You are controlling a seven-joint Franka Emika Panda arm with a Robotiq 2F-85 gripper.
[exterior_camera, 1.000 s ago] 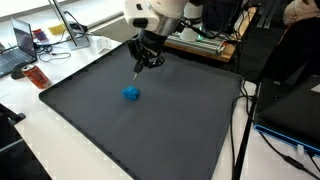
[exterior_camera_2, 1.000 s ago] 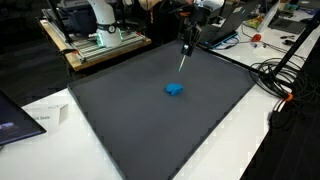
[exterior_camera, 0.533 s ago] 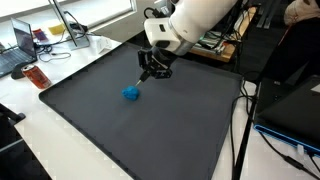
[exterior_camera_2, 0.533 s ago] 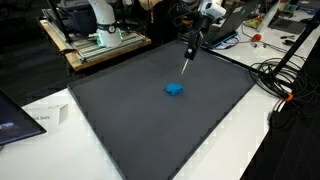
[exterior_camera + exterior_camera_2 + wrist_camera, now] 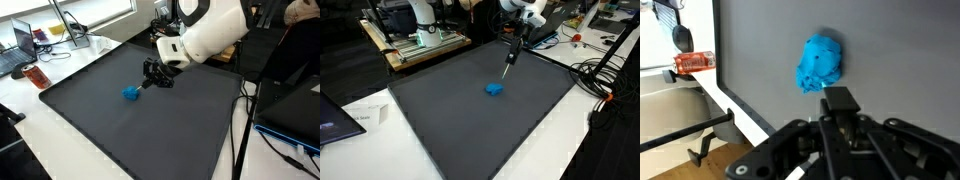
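A small crumpled blue object [image 5: 131,93] [image 5: 495,89] lies on the dark grey mat [image 5: 150,135] [image 5: 440,115] toward its far side. My gripper [image 5: 146,84] [image 5: 508,70] hangs low over the mat just beside the blue object, tilted toward it and not touching it. In the wrist view the blue object [image 5: 821,62] sits right ahead of the gripper [image 5: 840,100], whose jaws are closed on a thin thing. The exterior views show a thin tip pointing down from the jaws; what the held thing is I cannot tell.
A red can [image 5: 37,77] [image 5: 695,62] stands on the white table off one mat edge, near a laptop [image 5: 20,45]. Cables [image 5: 600,75] lie beside the opposite edge. A metal frame with equipment [image 5: 420,40] stands behind the mat, and a paper [image 5: 365,115] is by the far left corner.
The arm has swung down and across the mat, bringing the gripper closer to the blue object and lower. The blue object has not moved.
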